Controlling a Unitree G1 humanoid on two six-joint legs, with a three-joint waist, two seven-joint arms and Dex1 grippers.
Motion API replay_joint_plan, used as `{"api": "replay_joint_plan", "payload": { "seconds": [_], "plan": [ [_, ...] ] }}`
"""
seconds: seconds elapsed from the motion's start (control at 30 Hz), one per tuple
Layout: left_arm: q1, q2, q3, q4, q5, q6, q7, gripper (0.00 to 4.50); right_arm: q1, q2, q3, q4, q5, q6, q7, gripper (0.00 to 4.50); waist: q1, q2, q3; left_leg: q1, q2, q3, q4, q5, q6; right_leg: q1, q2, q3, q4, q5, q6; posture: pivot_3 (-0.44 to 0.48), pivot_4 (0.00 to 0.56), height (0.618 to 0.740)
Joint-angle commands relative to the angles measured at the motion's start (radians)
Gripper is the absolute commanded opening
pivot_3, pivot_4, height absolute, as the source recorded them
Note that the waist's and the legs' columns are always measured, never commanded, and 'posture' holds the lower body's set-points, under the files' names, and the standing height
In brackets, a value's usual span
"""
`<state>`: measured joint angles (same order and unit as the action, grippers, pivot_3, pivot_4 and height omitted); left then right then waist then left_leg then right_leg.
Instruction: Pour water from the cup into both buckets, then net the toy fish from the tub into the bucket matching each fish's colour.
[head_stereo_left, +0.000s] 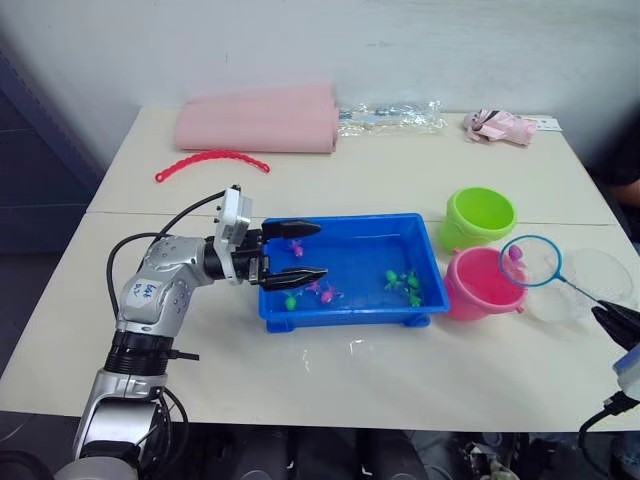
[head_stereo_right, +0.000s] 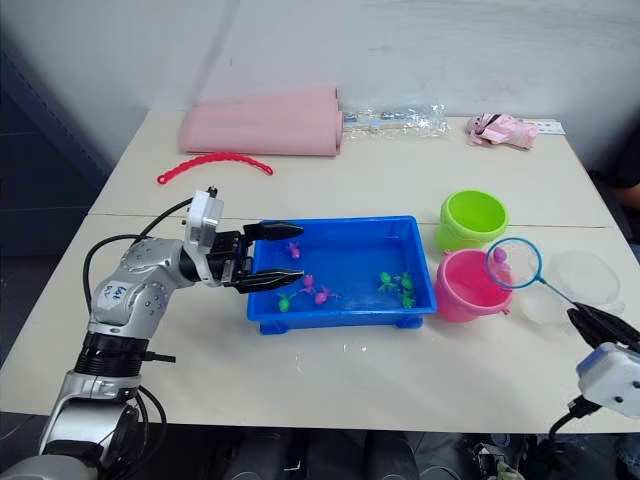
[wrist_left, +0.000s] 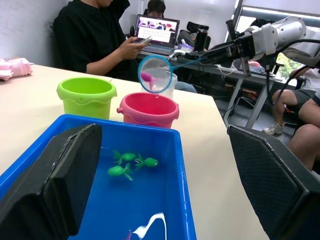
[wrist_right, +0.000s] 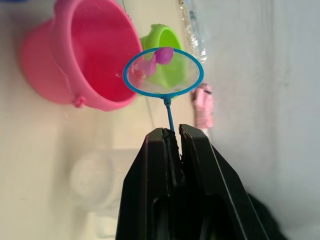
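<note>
A pink toy fish (head_stereo_left: 516, 254) lies in the mesh of the net (head_stereo_left: 531, 261), and the hoop hangs over the far right part of the pink bucket's (head_stereo_left: 478, 285) mouth, partly past its rim toward the clear cup (head_stereo_left: 585, 285). This is the relation that matters. To my judgement the fish must come more over the middle of the pink mouth before the net is tipped, so a small move toward the tub (head_stereo_left: 351, 269) seems needed.

The net's thin handle runs from the hoop down and to the right, toward the near right corner of the desk (head_stereo_left: 400, 180). There the right gripper (wrist_right: 172, 134) has its two fingers pressed together on the handle end. This arm is clearly the nearer one to both buckets.

The green bucket (head_stereo_left: 478, 218) stands just behind the pink one, touching or almost touching it.

The left gripper (head_stereo_left: 296, 253) is at the left end of the tub with its fingers spread wide and nothing between them, one finger over the water near a pink fish. Green fish (head_stereo_left: 403, 283) are gathered near the tub's right end.
</note>
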<state>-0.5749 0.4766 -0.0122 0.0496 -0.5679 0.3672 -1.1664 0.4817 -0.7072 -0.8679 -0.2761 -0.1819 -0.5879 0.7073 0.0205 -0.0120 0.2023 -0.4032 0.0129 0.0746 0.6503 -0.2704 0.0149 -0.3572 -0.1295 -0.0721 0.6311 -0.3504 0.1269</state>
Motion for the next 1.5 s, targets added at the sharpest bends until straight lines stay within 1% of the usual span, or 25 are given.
{"api": "replay_joint_plan", "payload": {
  "seconds": [0.03,0.2,0.27,0.33,0.43,0.5,0.57,0.6,0.67,0.8,0.9,0.97,1.07,1.13,1.2,1.23,1.4,1.5],
  "plan": [
    [0.002,-0.003,0.001,-0.036,-0.002,-0.006,-0.001,4.36,-0.021,-0.037,0.013,0.029,-0.082,-0.107,-0.081,0.0,0.0,0.0,0.0,0.0,0.0,0.0,0.0,0.0,0.0,0.0,0.0,0.0,0.0,0.0,0.0,0.0,0.15,0.74],
    [0.001,-0.005,0.003,-0.033,-0.001,-0.008,0.002,4.36,-0.025,-0.073,0.039,0.067,-0.137,-0.137,-0.127,0.0,0.001,0.0,0.0,0.0,0.0,0.0,0.0,0.0,0.0,0.0,0.0,0.0,0.0,0.0,0.0,0.0,0.15,0.74],
    [0.005,-0.003,0.005,-0.035,-0.001,-0.01,0.002,4.36,-0.018,-0.08,0.044,0.083,-0.128,-0.145,-0.137,0.0,0.002,0.0,0.0,0.0,0.0,0.0,0.0,0.0,0.0,0.001,0.0,0.0,0.0,0.0,0.0,0.0,0.15,0.74],
    [0.012,-0.001,0.01,-0.038,-0.001,-0.011,0.007,4.36,-0.01,-0.086,0.051,0.083,-0.101,-0.149,-0.138,0.0,0.001,0.0,0.0,0.0,0.0,-0.001,0.0,0.0,0.0,0.001,0.0,0.0,-0.001,0.0,0.0,0.0,0.15,0.74],
    [0.029,0.011,0.023,-0.05,-0.005,-0.009,0.012,4.36,-0.028,-0.073,0.069,0.03,0.02,-0.097,-0.135,0.0,-0.001,0.0,0.0,0.0,0.0,-0.001,0.0,0.0,0.0,0.001,0.0,-0.001,-0.001,0.0,0.0,0.0,0.15,0.74],
    [0.041,0.022,0.039,-0.052,-0.008,-0.01,0.019,4.36,-0.047,-0.065,0.098,-0.014,0.134,-0.012,-0.122,0.0,-0.008,0.0,0.0,0.0,0.0,-0.001,0.0,0.0,0.0,0.001,0.0,0.0,0.0,0.0,0.0,0.0,0.15,0.74],
    [0.052,0.035,0.057,-0.05,-0.011,-0.012,0.022,4.36,-0.047,-0.075,0.151,-0.064,0.297,0.12,-0.07,0.0,-0.011,0.0,0.0,0.0,0.001,-0.001,0.0,0.001,0.0,0.001,0.0,-0.001,0.0,0.0,0.0,0.0,0.15,0.74],
    [0.062,0.047,0.069,-0.046,-0.009,-0.019,0.02,4.36,-0.069,-0.079,0.165,-0.084,0.346,0.169,-0.07,0.0,-0.012,0.0,0.0,0.0,0.001,-0.002,0.001,0.001,0.0,0.002,0.0,-0.001,0.0,0.0,0.0,0.0,0.15,0.74],
    [0.08,0.072,0.092,-0.033,0.002,-0.039,0.016,4.36,-0.114,-0.102,0.208,-0.145,0.505,0.325,-0.055,0.0,-0.016,0.0,0.0,0.0,0.001,-0.003,0.001,0.001,0.0,0.002,0.0,-0.002,0.0,0.0,0.0,0.0,0.15,0.74],
    [0.124,0.119,0.154,-0.003,0.027,-0.148,-0.012,4.36,-0.222,-0.241,0.33,-0.207,0.648,0.661,-0.008,0.0,-0.026,0.0,0.0,0.0,0.001,-0.003,0.001,0.001,0.001,0.002,-0.001,-0.002,0.001,0.0,0.0,0.0,0.15,0.74],
    [0.157,0.161,0.175,-0.018,0.037,-0.14,-0.004,4.36,-0.301,-0.302,0.428,-0.222,0.694,0.802,0.011,0.0,-0.023,0.0,0.0,0.001,0.0,-0.002,0.001,0.001,0.002,0.002,-0.002,-0.002,0.002,0.0,-0.001,0.0,0.15,0.74],
    [0.2,0.21,0.202,-0.037,0.041,-0.131,-0.011,4.36,-0.417,-0.336,0.549,-0.207,0.695,0.902,0.028,0.0,-0.02,0.0,0.0,0.0,0.002,-0.005,0.001,0.001,0.001,0.002,-0.001,-0.004,0.001,0.0,-0.002,0.0,0.15,0.74],
    [0.234,0.25,0.233,-0.041,0.034,-0.123,-0.006,4.36,-0.545,-0.353,0.676,-0.181,0.68,1.007,0.06,0.0,-0.023,0.0,0.0,-0.002,0.001,-0.005,0.001,0.001,0.002,0.001,-0.003,-0.005,0.0,0.0,-0.002,0.0,0.15,0.74],
    [0.26,0.278,0.249,-0.036,0.045,-0.133,-0.003,4.36,-0.649,-0.327,0.774,-0.132,0.627,1.011,0.08,0.0,-0.019,0.0,0.0,-0.002,0.001,-0.005,0.001,0.001,0.002,0.001,-0.003,-0.005,0.0,0.0,-0.002,0.0,0.15,0.74],
    [0.283,0.292,0.263,-0.043,0.05,-0.136,0.0,4.36,-0.709,-0.311,0.833,-0.093,0.591,1.001,0.103,0.0,-0.015,0.0,0.0,-0.002,0.001,-0.007,0.001,0.001,0.002,0.002,-0.003,-0.006,-0.001,0.0,-0.002,0.0,0.15,0.74],
    [0.301,0.3,0.268,-0.054,0.055,-0.141,-0.003,4.36,-0.738,-0.306,0.863,-0.072,0.568,0.985,0.124,0.0,-0.02,0.0,0.0,-0.002,0.001,-0.007,0.001,0.001,0.002,0.002,-0.003,-0.006,-0.001,0.0,-0.002,0.0,0.15,0.74],
    [0.361,0.309,0.274,-0.116,0.045,-0.137,0.005,4.36,-0.849,-0.306,0.985,0.03,0.469,0.938,0.224,0.0,-0.023,0.0,0.0,-0.003,0.001,-0.004,-0.001,0.001,0.002,-0.001,-0.003,-0.005,-0.001,0.0,-0.002,0.0,0.15,0.74],
    [0.398,0.316,0.267,-0.159,0.041,-0.126,-0.004,4.36,-0.905,-0.294,1.037,0.084,0.43,0.905,0.292,0.0,-0.024,0.0,0.0,-0.003,0.001,-0.003,0.0,0.001,0.002,-0.001,-0.003,-0.005,-0.001,0.0,-0.002,0.0,0.15,0.74]
  ]
}}
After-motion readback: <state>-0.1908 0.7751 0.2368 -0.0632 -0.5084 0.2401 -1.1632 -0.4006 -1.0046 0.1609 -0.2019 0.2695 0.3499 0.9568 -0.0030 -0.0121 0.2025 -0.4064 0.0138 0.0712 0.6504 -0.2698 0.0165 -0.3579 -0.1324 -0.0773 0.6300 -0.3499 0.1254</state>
